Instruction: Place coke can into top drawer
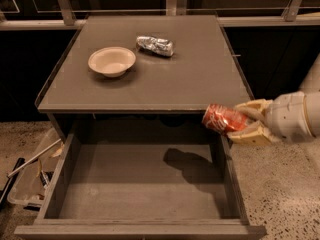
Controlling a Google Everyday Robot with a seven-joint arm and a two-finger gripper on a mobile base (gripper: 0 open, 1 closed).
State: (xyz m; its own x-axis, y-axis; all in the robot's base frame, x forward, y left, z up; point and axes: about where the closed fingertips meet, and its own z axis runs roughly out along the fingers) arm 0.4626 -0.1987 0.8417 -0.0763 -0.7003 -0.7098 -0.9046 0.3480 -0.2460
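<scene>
My gripper [240, 121] comes in from the right and is shut on the red coke can [223, 118], which lies on its side between the cream fingers [252, 106]. The can hangs above the right wall of the open top drawer [135, 176], just in front of the cabinet's front edge. The drawer is pulled fully out, its flat grey-brown bottom bare, with the can's shadow on it.
On the cabinet top [195, 69] stand a cream bowl [111, 60] at the left and a crumpled silver can [155, 45] to the right of it. A clear bin with clutter [30, 179] sits on the floor at the left. Speckled floor lies at the right.
</scene>
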